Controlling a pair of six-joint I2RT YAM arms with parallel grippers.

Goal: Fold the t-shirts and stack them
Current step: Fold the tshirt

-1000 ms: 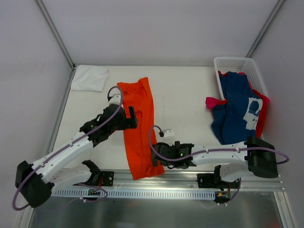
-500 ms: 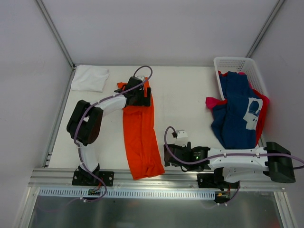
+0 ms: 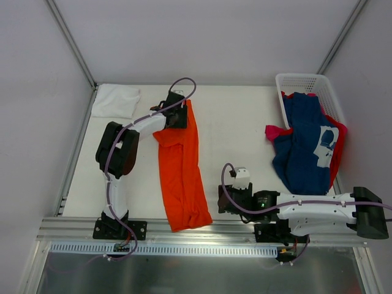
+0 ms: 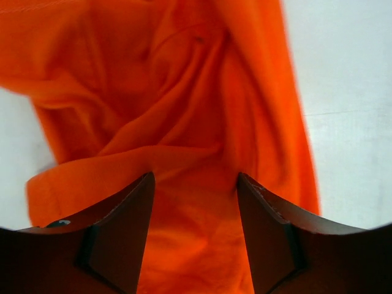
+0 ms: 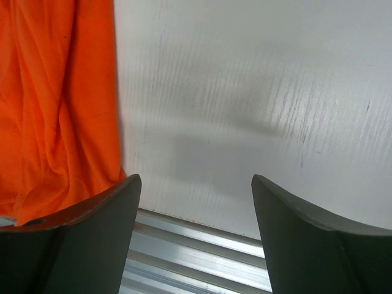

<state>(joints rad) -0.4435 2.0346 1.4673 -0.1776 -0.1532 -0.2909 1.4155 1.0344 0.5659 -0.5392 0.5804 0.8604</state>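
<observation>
Claws both parted: my left gripper [image 3: 177,116] [image 4: 196,177] is straddling bunched cloth at the orange t-shirt's [image 3: 180,177] [image 4: 184,92] [image 5: 55,104] far end, and my right gripper [image 3: 234,195] [image 5: 196,180] is hovering empty over the table [image 3: 239,135] [image 5: 245,92] beside its near end.
Navy t-shirt [image 3: 303,147] is spilling from the basket [image 3: 300,79] over the pink-red t-shirt [image 3: 275,131]; the white t-shirt [image 3: 115,100] is lying far left.

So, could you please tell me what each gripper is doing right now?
Left gripper: open over the orange t-shirt.
Right gripper: open, holding nothing.
</observation>
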